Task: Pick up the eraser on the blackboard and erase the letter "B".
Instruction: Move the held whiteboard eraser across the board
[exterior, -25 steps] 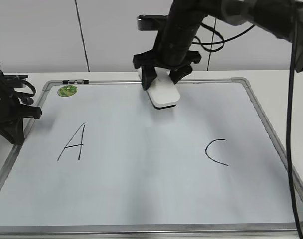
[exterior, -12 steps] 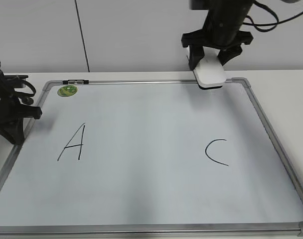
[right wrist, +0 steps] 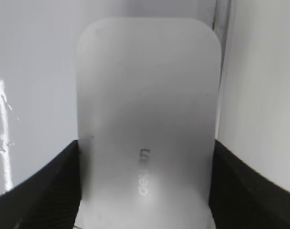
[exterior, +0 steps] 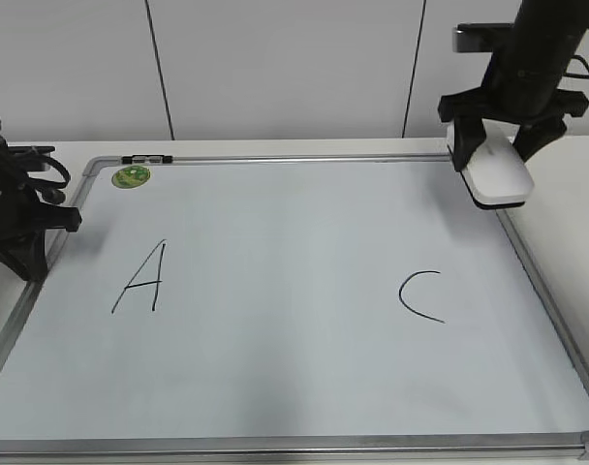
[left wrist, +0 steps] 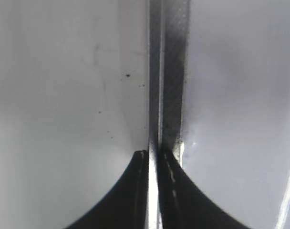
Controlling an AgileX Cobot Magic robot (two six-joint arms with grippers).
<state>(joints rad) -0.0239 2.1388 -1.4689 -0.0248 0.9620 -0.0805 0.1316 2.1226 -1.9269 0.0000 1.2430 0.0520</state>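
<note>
The whiteboard (exterior: pixel 294 291) lies flat on the bench (exterior: pixel 566 223), bearing an "A" (exterior: pixel 142 278) and a "C" (exterior: pixel 420 295). The right gripper (exterior: pixel 508 145) clamps the eraser (exterior: pixel 498 176) above the board's upper right corner. The left gripper (left wrist: pixel 154 157) rests closed on the left frame.

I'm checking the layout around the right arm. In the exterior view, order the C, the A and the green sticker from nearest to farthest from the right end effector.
From the right end effector, holding the eraser:
1. C, lower right of the board.
2. Green sticker, top-left corner.
3. A, lower left.
Sticker and A are nearly tied.

White eraser (exterior: pixel 497 177), grey-framed whiteboard (exterior: pixel 275 159)
</note>
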